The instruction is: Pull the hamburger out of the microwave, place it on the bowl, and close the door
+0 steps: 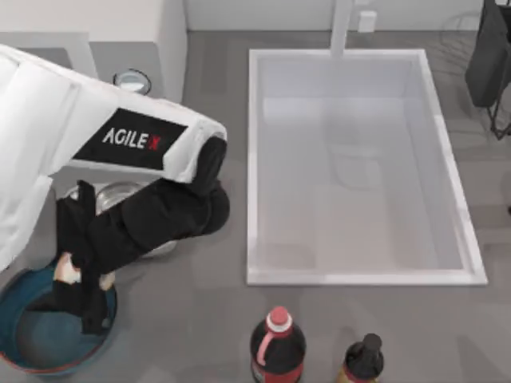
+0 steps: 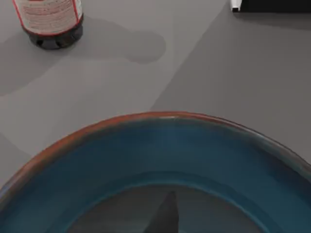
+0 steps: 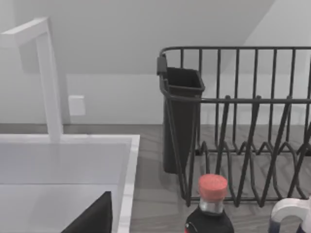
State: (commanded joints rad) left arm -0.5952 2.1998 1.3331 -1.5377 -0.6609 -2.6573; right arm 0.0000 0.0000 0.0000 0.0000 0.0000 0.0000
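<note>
The hamburger (image 1: 67, 271), gripped between the left gripper's (image 1: 76, 275) closed fingers, hangs over the blue bowl (image 1: 32, 351), ready for release.

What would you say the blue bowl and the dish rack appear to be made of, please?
The bowl looks like glazed ceramic: smooth blue inside, with a thin reddish edge like bare clay. The dish rack looks like dark coated metal wire, judging by its thin bent rods. Both are guesses from a rendered look.

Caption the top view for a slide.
Left gripper holds the hamburger over the blue bowl beside the sink.
</note>
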